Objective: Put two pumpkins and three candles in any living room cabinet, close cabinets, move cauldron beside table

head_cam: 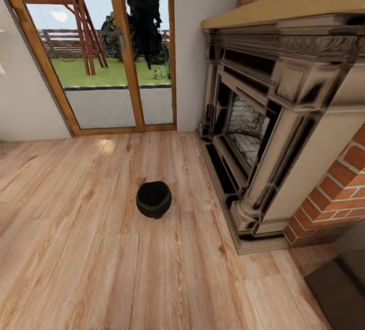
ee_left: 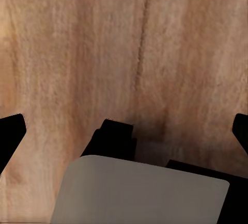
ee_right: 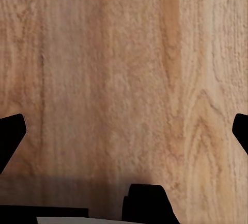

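The cauldron (head_cam: 153,198), a small round black pot with a wide mouth, stands upright on the wood floor in the head view, about mid-room and left of the fireplace. The left wrist view looks down at bare floor planks; my left gripper (ee_left: 126,131) is open, its dark fingertips (ee_left: 11,133) wide apart with nothing between them. My right gripper (ee_right: 124,131) is likewise open over bare floor, with its fingertips (ee_right: 11,133) at the frame's edges. The pumpkins, candles, cabinet and table are out of view.
A brick fireplace (head_cam: 274,132) with a dark ornate surround fills the right side. Glass patio doors (head_cam: 101,51) in wooden frames stand at the back left. A dark flat surface (head_cam: 339,289) juts in at the lower right. Open wood floor (head_cam: 76,249) lies around the cauldron.
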Robot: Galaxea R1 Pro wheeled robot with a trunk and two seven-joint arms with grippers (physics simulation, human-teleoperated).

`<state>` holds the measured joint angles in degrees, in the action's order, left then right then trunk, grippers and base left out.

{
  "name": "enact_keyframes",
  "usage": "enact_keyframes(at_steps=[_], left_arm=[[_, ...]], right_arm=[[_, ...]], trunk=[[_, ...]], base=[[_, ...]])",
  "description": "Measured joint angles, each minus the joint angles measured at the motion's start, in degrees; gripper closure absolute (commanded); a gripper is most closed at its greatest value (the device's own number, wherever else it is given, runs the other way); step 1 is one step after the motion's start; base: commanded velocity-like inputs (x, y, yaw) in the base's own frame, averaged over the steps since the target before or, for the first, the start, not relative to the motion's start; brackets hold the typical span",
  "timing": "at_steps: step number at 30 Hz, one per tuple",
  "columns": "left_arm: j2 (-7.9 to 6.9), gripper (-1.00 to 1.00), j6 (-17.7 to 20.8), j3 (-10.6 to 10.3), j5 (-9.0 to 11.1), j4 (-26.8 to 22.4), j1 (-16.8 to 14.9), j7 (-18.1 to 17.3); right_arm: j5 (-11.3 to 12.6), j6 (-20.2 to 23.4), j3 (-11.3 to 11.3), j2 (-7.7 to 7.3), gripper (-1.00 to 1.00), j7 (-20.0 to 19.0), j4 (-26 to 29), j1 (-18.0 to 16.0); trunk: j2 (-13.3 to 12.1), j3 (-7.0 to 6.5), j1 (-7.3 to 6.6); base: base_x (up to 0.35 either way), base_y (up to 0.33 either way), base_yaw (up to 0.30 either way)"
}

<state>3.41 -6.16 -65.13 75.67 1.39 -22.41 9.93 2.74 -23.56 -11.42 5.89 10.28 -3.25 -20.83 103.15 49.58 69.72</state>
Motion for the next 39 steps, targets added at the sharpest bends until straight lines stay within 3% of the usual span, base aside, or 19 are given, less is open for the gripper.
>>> enact_keyframes(at_steps=[9,39], left_arm=[[0.00,-1.00,0.0,0.0,0.0,0.0,0.0,0.0],[0.03,-1.00,0.0,0.0,-0.1,0.0,0.0,0.0]], right_arm=[[0.0,0.0,0.0,0.02,-1.00,0.0,0.0,0.0],[0.0,0.1,0.0,-0.10,-1.00,0.0,0.0,0.0]], trunk=[[0.0,0.00,0.00],[0.0,0.00,0.00]], base=[[0.053,0.025,0.256],[0.297,0.113,0.005]])
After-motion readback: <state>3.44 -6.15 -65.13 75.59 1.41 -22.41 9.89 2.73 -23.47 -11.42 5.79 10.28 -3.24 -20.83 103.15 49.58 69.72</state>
